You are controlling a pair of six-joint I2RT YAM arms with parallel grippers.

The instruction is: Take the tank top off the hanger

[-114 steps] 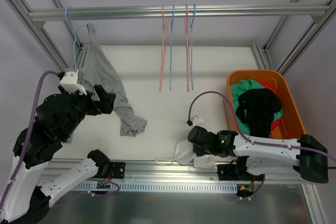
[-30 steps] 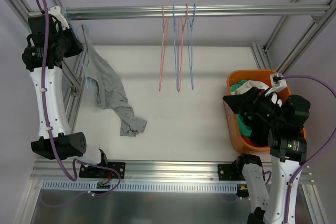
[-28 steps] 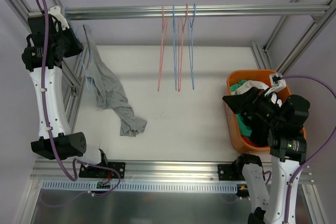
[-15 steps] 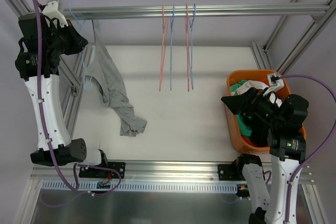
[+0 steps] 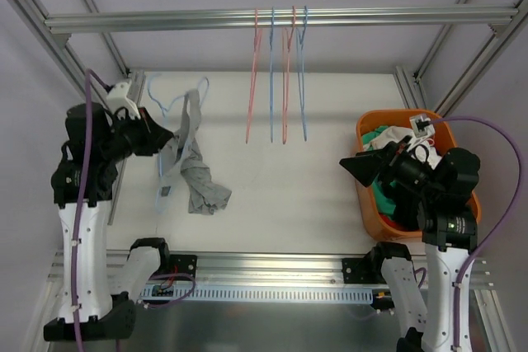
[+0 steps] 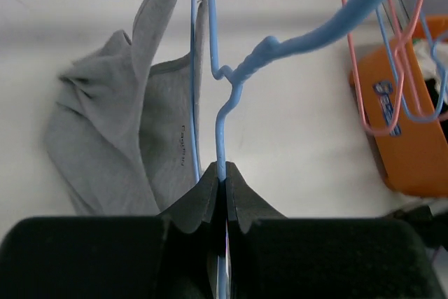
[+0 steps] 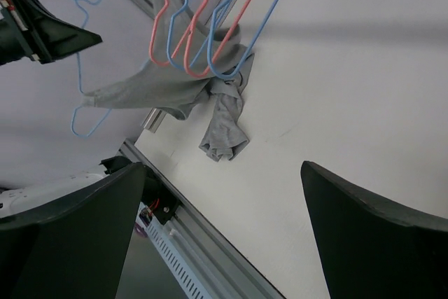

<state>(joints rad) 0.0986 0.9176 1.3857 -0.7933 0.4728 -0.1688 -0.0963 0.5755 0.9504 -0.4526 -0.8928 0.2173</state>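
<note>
The left end effector (image 6: 225, 173) is covering the blue hanger's (image 6: 220, 134) lower wire and the tank top's (image 6: 112, 138) bottom; its tiny print is, seemingly, blurring illegibly.

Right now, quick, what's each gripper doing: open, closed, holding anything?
Left gripper: closed on the blue hanger, which carries the gray tank top.
Right gripper: open, holding nothing.

Orange bin (image 5: 396, 114) (clothes (image 5: 386, 134) inside) sits right of spare hangers (image 5: 271, 80).

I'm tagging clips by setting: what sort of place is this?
Probably a lab test cell for robot laundry handling: a bare aluminium rail hung with wire hangers, and an orange basket of clothes on a white table.
</note>
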